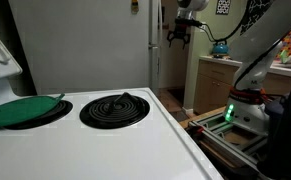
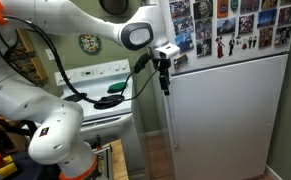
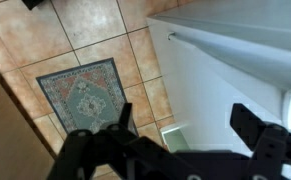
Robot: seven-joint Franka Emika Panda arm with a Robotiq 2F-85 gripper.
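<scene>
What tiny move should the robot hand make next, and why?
Probably nudge the gripper a little closer to the fridge. It hangs open and empty beside the fridge's edge, seemingly not touching it, with the floor and a rug below.

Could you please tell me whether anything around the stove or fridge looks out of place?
One thing stands out: a flat green disc lies over one coil burner of the stove, while the neighbouring burner has a small dark object on it. The claw hangs open beside the fridge, holding nothing. No spill or damage shows.
</scene>
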